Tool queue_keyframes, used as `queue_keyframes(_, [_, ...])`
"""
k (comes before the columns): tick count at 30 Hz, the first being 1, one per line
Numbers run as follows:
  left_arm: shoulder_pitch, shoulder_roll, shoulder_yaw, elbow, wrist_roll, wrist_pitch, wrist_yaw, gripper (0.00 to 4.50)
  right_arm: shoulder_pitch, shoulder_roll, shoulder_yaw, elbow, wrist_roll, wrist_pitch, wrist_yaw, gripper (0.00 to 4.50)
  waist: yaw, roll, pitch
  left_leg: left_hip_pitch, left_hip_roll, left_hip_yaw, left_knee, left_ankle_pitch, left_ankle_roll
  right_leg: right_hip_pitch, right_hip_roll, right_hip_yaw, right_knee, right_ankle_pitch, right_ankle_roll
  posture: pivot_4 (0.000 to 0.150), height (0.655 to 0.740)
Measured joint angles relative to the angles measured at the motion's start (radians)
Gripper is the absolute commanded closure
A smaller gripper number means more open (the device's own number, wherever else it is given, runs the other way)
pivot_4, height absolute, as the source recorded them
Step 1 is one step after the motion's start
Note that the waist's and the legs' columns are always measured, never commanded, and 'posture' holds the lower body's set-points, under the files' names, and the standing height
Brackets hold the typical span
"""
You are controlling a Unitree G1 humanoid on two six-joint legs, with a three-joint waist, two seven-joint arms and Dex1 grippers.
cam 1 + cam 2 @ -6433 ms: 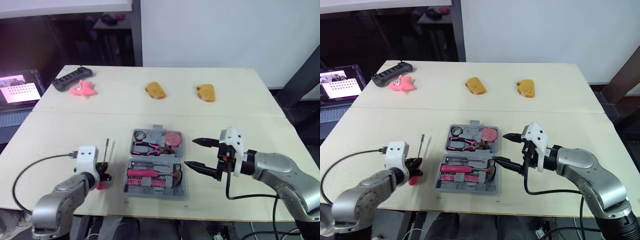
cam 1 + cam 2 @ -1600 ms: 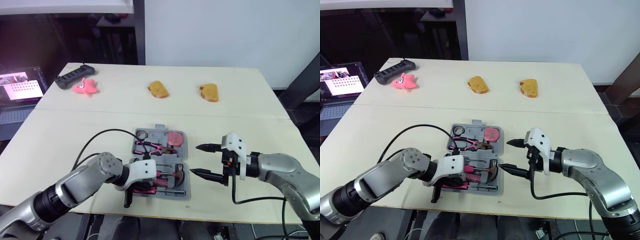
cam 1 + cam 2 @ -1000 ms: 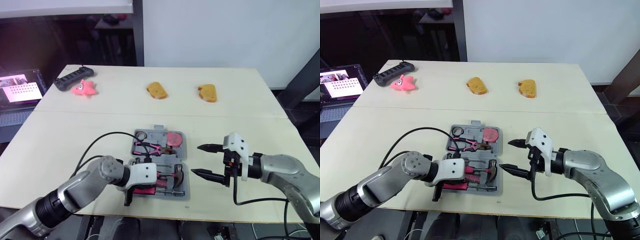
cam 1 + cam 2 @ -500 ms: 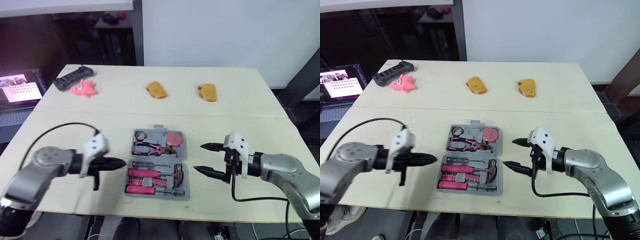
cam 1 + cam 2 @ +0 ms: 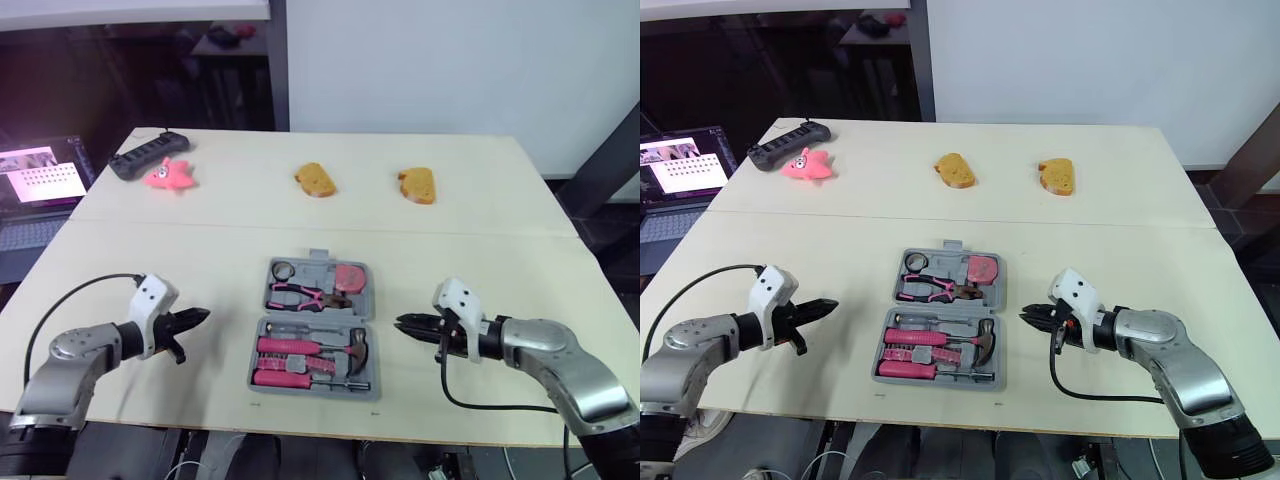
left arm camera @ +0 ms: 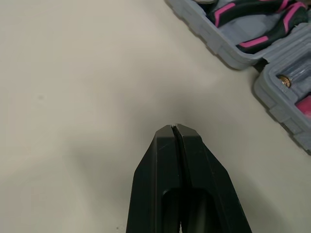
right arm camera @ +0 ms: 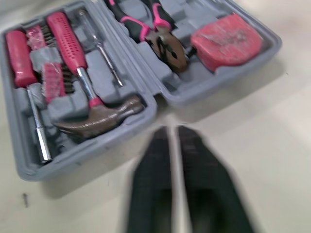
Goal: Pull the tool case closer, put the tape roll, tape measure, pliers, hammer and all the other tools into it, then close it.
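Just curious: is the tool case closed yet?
No, the case lies open, with hammer and pliers showing inside.

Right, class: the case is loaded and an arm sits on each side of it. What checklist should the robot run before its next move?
1. Hammer, pliers, tape measure and tape roll in the case: ok.
2. Tools seated low enough for the case to shut: cannot tell.
3. Case closed: not ok, it lies open flat.
4. Left gripper free: ok, its fingers are shut on nothing.
5. Grippers apart from the case: ok, the left gripper is beside it on the left and the right gripper on the right, neither touching.
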Motion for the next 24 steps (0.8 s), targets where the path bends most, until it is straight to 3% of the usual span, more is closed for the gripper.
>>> queue_keyframes(12, [-0.201,-0.085,-0.286,0.140,0.181,-0.127,-0.040,4.50,-0.164,0.120,0.219,0.123,-0.180,0.111,-0.109,4.45,0.000,0.000,0.000,0.000,0.000,0.000,0.000,0.000,0.000,0.000,0.000,0.000,0.001,0.000,0.000,0.150,0.7400])
queue_keyframes(24, [-0.256,-0.105,-0.353,0.156,0.265,-0.160,-0.096,4.50,-0.218,0.193,0.288,0.131,-0.264,0.157,-0.116,4.45,-0.003,0.004,-0.004,0.002,0.000,0.000,0.000,0.000,0.000,0.002,0.000,0.000,0.001,0.000,0.000,0.150,0.7400])
